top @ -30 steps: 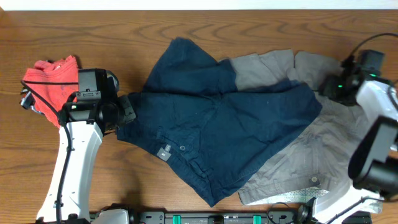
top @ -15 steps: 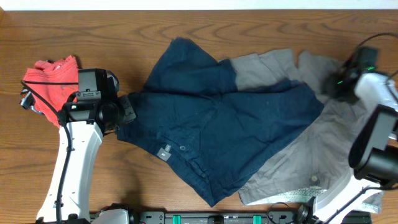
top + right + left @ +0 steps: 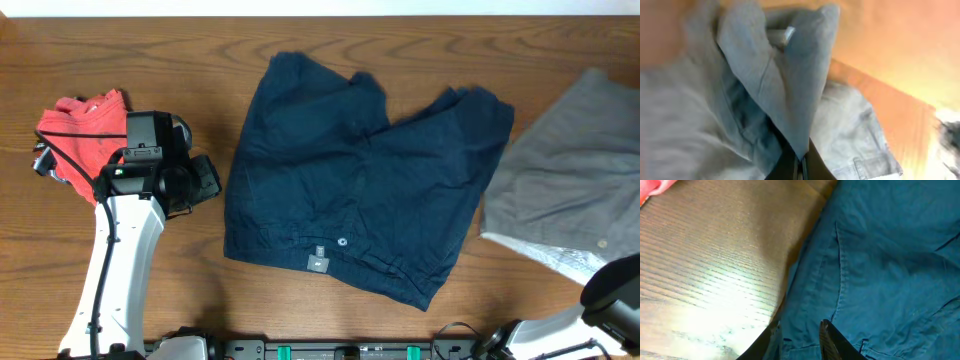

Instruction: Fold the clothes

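Note:
The navy shorts (image 3: 360, 190) lie spread flat in the middle of the table, waistband button and grey label toward the front. My left gripper (image 3: 208, 180) sits at their left edge. In the left wrist view its jaws (image 3: 800, 325) stand a little apart, open, over the navy cloth (image 3: 880, 265), pinching nothing. The grey shorts (image 3: 560, 190) lie apart from the navy pair at the far right. My right gripper (image 3: 801, 159) is shut on a raised fold of the grey shorts (image 3: 785, 75); it is out of the overhead view. The coral-red tee (image 3: 85, 130) lies bunched at the far left.
The left arm (image 3: 125, 240) runs from the front edge up to the tee's right side. Part of the right arm (image 3: 615, 290) shows at the front right corner. Bare wood (image 3: 705, 270) lies between the tee and the navy shorts.
The grey shorts have been pulled out from under the navy shorts toward the right. My right gripper has shut on them and left the overhead view. The navy shorts have shifted and flattened; the left arm stayed.

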Available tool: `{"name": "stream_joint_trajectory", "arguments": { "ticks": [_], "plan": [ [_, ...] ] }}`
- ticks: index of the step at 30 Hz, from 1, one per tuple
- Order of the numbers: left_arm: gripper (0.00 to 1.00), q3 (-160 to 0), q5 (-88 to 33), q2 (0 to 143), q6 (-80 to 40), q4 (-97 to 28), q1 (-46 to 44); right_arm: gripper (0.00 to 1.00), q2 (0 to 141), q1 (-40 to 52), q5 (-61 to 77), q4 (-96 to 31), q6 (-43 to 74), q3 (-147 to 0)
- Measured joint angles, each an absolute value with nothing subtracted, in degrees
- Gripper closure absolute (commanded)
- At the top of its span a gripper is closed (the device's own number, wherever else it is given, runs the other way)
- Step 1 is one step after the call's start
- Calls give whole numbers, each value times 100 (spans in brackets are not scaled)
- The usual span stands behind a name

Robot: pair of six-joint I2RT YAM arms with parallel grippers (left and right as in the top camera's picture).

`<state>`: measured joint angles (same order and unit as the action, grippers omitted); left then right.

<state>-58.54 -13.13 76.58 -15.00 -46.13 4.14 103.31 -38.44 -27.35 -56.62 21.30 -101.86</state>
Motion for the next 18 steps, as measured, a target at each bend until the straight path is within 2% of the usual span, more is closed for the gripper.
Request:
{"name": "stream_joint_trajectory", "arguments": {
  "ticks": [4, 5, 7, 10, 15, 18],
  "plan": [
    [73, -5852, -1313, 7658, -1500, -4619, 414, 89, 10634, -3938, -3135, -5813, 2683, -10099],
    [73, -5852, -1313, 7658, -1500, -4619, 414, 80, 10652, -3977, -3096, -5743, 2742, -10075],
    [73, -5852, -1313, 7660, -1500, -4619, 414, 75, 10645, -4014, -2834, -5568, 2742, -10066],
    [62, -5852, -1308, 7658, -1483, -4622, 412, 72, 10637, -3981, -2084, -5419, 2512, -10071],
    [55, -5854, -1310, 7658, -1516, -4694, 412, 69, 10637, -3625, -1129, -5516, 2137, -10071],
    [48, -5852, -1363, 7658, -1516, -4862, 414, 61, 10637, -3242, -357, -5760, 1492, -10073]
  ]
}}
